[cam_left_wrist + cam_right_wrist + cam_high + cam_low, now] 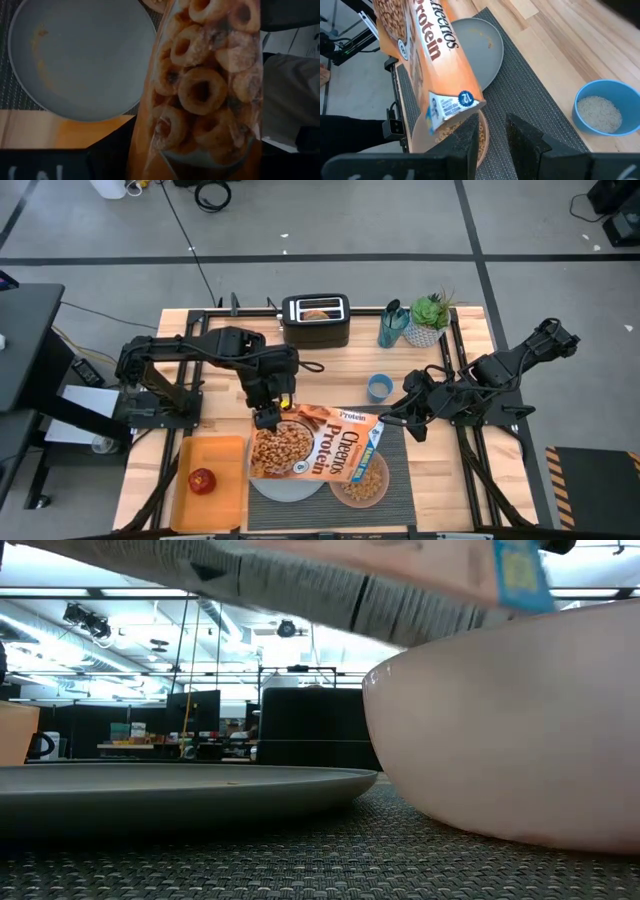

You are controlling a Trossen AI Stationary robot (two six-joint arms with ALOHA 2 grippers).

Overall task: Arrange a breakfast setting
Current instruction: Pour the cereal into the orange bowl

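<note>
High view: cereal box (318,442) is held tilted over the mat (398,480) by the left end effector (268,416), pinched on its end.
Bowl (361,483): pink, cereal-filled, on mat beside grey plate (288,483).
Right end effector (490,134): spread, near bowl.
Counter (460,480): pale wood; apple (203,480) on orange tray (228,455).

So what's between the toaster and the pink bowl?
In the high view, bare wood, then the cereal box, held tipped over the pink bowl by the left pincer, south of the toaster.
</note>
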